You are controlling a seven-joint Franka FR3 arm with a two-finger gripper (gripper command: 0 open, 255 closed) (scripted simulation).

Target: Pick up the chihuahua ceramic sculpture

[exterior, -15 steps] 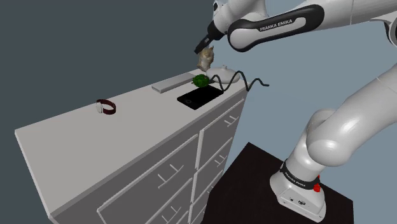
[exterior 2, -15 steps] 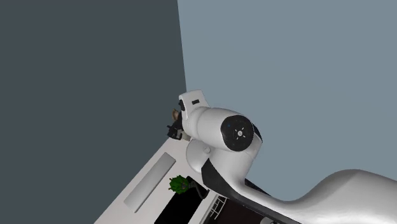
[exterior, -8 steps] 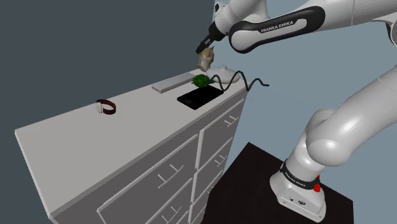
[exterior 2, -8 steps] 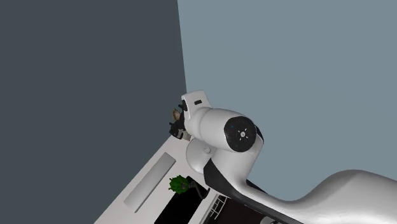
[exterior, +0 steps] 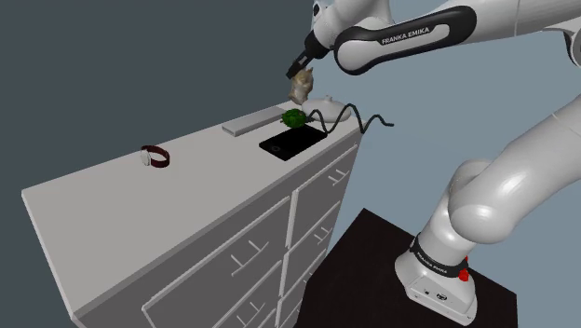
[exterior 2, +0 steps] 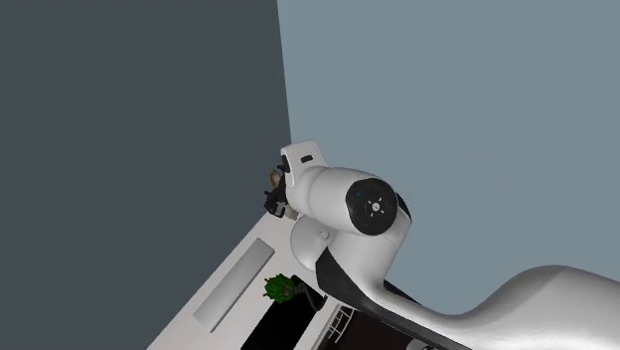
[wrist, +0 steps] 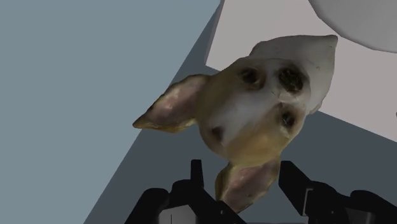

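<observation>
Jaws of all-black two-finger gripper point(exterior: 298, 75) pinched on one ear of tan-and-cream chihuahua sculpture point(exterior: 300, 89), probably its slimmest hold; hanging clear above grey drawer chest point(exterior: 140, 200), twelve o'clock from small green object point(exterior: 294, 117).

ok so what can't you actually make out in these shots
Second exterior view: the arm's white joint covers most of the chihuahua sculpture, so the grip is hidden.
Wrist view: the sculpture's head blocks its body; the fingers are cut off by the edge.
Shoulder view: the green object and the dark red band are too small to name.
</observation>
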